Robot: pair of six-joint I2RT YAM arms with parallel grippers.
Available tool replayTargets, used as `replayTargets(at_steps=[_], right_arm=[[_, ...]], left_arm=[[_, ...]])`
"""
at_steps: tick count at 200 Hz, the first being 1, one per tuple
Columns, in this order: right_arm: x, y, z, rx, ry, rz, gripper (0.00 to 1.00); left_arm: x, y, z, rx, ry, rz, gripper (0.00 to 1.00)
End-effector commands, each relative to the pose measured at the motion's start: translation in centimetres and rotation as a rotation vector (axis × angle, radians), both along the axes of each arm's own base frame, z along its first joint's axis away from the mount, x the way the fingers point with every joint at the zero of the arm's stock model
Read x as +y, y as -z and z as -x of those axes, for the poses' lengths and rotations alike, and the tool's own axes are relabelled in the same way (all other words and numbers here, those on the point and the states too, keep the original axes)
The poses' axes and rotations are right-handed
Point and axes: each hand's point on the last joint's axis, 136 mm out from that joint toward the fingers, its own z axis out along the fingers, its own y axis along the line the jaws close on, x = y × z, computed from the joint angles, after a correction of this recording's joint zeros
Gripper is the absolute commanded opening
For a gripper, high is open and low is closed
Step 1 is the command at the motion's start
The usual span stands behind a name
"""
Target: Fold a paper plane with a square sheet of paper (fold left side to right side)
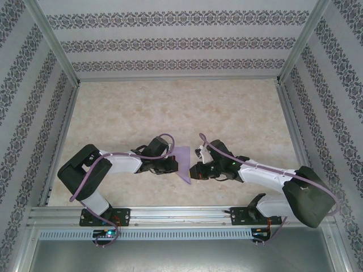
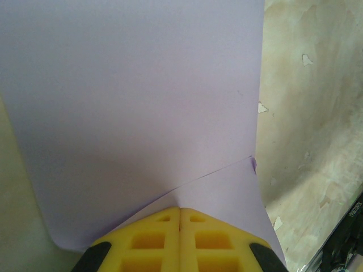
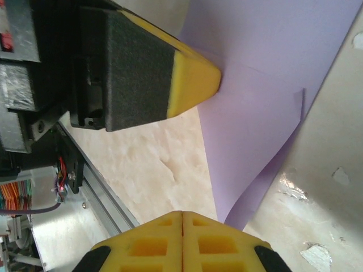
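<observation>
Centre of top view: square sheet of paper (image 1: 182, 161), partly raised off table (image 1: 170, 107). Left fingers (image 2: 150, 241) pressing down on the sheet. Right fingers (image 3: 150, 241) pressed together, just beside its lower edge.

Beige marbled surface (image 1: 170, 107) was enclosed by damask-striped walls (image 1: 176, 42); an aluminium rail (image 1: 181, 212) ran along its near edge.
</observation>
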Motion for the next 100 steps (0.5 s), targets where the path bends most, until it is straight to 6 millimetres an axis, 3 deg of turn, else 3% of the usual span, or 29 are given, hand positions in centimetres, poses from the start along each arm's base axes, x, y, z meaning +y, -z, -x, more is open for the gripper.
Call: replayTargets(at_steps=[1, 100], right_arm=[[1.2, -0.2, 0.4, 0.027, -0.028, -0.014, 0.06], [1.3, 2.3, 0.9, 0.063, -0.031, 0.058, 0.07]], left_arm=[[2.0, 3.2, 1.3, 0.047, -0.021, -0.125, 0.01], [2.0, 3.2, 1.3, 0.047, -0.019, -0.123, 0.01]])
